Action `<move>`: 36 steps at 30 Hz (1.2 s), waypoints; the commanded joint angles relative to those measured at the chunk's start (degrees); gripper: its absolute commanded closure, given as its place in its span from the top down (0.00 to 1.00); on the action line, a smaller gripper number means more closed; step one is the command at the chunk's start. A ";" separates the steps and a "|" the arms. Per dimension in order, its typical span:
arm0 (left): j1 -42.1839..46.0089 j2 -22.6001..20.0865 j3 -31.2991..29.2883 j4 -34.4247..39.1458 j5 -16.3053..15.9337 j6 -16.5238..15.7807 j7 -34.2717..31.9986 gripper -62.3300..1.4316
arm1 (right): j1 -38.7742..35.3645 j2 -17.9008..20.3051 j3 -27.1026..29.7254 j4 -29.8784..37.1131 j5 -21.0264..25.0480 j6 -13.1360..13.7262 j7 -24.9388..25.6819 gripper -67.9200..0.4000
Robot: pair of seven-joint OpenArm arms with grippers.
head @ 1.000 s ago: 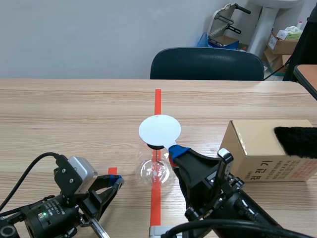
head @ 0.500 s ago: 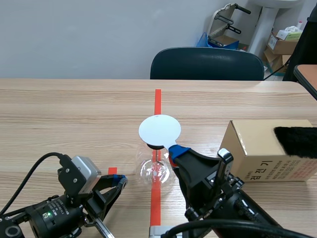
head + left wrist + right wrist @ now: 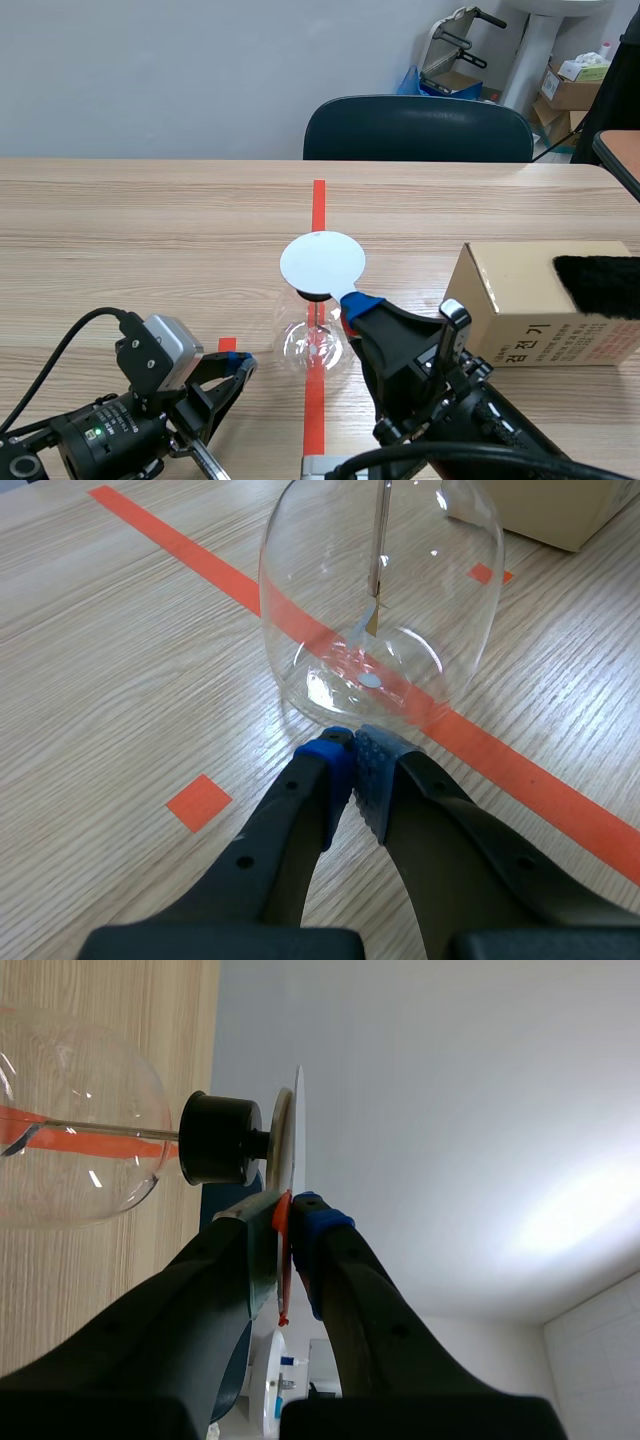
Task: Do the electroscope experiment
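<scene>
While the right claw (image 3: 355, 300) sits in the lower middle of the scene view, its two fingers are squeezed together on the handle of a round white disc (image 3: 283, 1290). I cannot tell what the disc is made of. Just past the tip, up and a little to the left, is the disc (image 3: 322, 262) itself, held over the metal cap of the electroscope (image 3: 318, 345). The tip grips the disc's handle at its lower right.

From the cap, a black stopper (image 3: 220, 1138) and a thin rod go straight down into the round glass flask. The electroscope stands upright on the bench (image 3: 150, 230), on the red tape line in the middle of the frame, so its long way runs up and down.

The left claw (image 3: 355, 752) lies low in the lower left of the scene view. It is closed with nothing in it, and its tip is just beside the bottom of the flask.

I think the right arm is the one to use, since it is the one holding the disc. No push looks needed, and a hard push could tip the flask.
</scene>
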 commanded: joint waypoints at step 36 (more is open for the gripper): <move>-0.02 0.26 0.15 0.98 0.26 -0.11 -1.16 0.07 | 0.68 0.28 0.44 0.94 -0.02 -0.68 -12.94 0.02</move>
